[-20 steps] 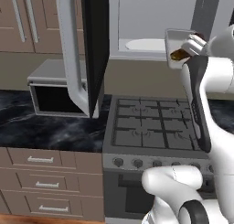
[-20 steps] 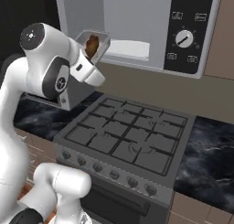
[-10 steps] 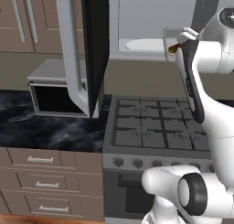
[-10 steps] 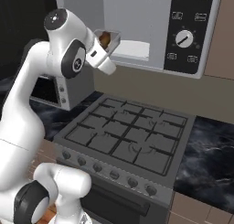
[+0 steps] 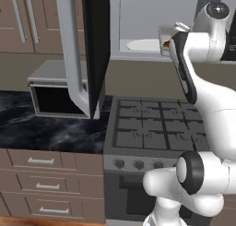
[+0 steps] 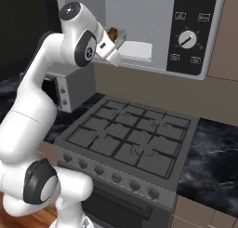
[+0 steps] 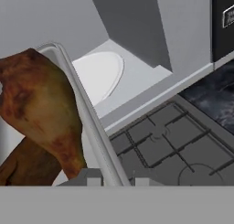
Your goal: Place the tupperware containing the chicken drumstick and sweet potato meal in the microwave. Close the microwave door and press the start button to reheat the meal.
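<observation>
Pinching the tupperware (image 7: 87, 113) wall, the tool (image 7: 112, 179) carries a light, stiff, slippery shell. The loose chicken drumstick (image 7: 43, 109) beside the tool may shift; the rim is judged the best hold.

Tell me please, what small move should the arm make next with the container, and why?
Probably carry the tupperware a little further forward into the microwave. The gripper has its jaws closed on the container's rim, with the chicken drumstick inside. The container hangs at the mouth of the cavity, above the stove, and the turntable plate lies just ahead. The microwave door stands open.
</observation>
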### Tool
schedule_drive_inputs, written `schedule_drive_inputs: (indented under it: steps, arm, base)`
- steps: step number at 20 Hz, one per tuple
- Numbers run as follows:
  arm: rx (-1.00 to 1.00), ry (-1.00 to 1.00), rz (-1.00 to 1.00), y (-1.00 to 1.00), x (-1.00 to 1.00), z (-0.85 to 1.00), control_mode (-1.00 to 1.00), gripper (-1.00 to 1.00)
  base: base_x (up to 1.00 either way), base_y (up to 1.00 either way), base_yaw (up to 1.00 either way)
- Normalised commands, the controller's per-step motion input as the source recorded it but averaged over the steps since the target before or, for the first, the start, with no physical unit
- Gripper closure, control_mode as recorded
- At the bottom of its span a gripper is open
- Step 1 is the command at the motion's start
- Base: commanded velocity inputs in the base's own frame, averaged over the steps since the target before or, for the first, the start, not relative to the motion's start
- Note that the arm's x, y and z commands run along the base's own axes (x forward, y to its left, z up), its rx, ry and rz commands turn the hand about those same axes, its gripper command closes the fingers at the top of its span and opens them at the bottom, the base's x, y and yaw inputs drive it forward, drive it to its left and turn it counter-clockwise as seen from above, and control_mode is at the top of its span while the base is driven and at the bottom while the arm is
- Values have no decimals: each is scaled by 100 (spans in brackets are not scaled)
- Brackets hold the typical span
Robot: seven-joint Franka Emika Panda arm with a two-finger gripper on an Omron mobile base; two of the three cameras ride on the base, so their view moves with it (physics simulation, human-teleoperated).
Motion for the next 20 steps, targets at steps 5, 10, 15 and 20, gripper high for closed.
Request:
schedule_drive_inputs:
  steps: [5, 10, 15, 20]
  arm:
    - [0, 0, 0, -7, 63, -2, -100, 100]
    - [0, 5, 0, -14, 60, 0, -100, 100]
    - [0, 13, 0, -15, 52, 0, -100, 100]
    - [0, 16, 0, -6, 49, 0, -100, 100]
  base:
    - [0, 0, 0]
    - [0, 0, 0]
    - [0, 0, 0]
    - [0, 0, 0]
